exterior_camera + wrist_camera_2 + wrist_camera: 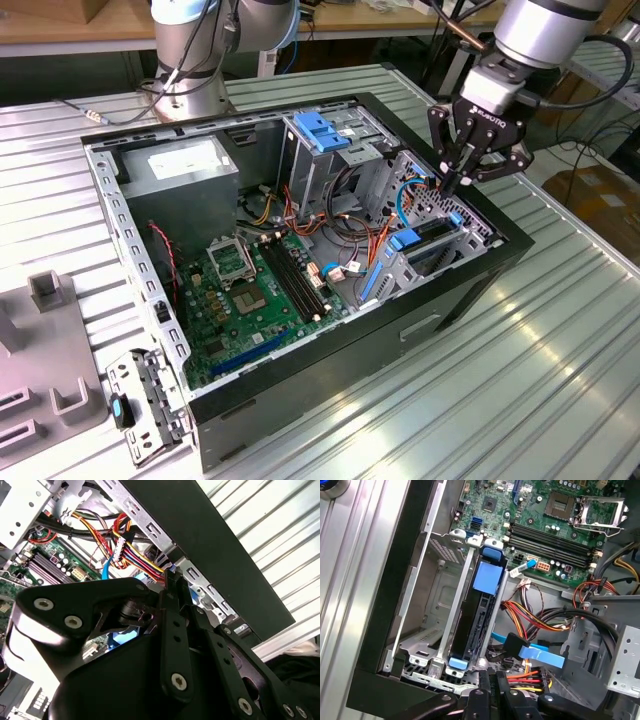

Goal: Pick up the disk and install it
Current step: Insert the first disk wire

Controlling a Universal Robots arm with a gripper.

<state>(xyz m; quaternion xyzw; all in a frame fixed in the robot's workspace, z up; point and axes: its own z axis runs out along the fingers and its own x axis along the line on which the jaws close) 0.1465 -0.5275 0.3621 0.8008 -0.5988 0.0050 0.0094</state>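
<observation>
Jaws (462, 183) closed above seated disk (481, 612)

From the exterior view we look down at an angle, from well back, on the whole open computer case (300, 250) lying on the ribbed bench (540, 380). Both wrist views sit close above the case's drive-bay corner. In the first wrist view we face straight down into it; in the second wrist view we look obliquely past the gripper (172, 587). Both share the coloured wire bundle (530, 615).
</observation>
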